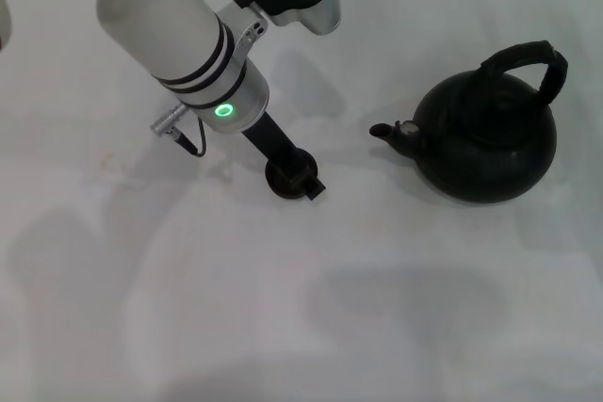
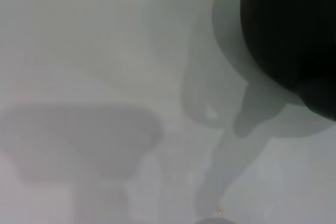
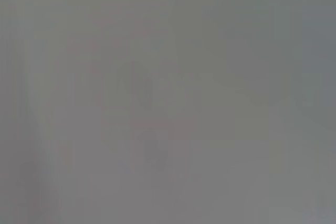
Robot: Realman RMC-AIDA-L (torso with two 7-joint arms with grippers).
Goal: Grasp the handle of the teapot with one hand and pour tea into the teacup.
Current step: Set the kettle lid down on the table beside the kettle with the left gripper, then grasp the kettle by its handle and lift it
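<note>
The teapot [image 1: 485,143] is a large round matte-black pot standing at the right in the head view, its short spout [image 1: 384,130] pointing left. Its thick black arched handle [image 1: 529,56] rises over its top, with nothing on it. The teacup [image 1: 279,179] is a tiny dark round cup left of the spout, about a hand's width from it. My left gripper [image 1: 301,180] reaches down from the upper left and is at the teacup, partly covering it. A blurred dark round shape [image 2: 294,35] fills one corner of the left wrist view. My right gripper is out of view.
The table [image 1: 377,308] is a plain white surface with soft shadows on it. My left arm [image 1: 179,35] crosses the upper left of the head view. The right wrist view shows only a grey blur.
</note>
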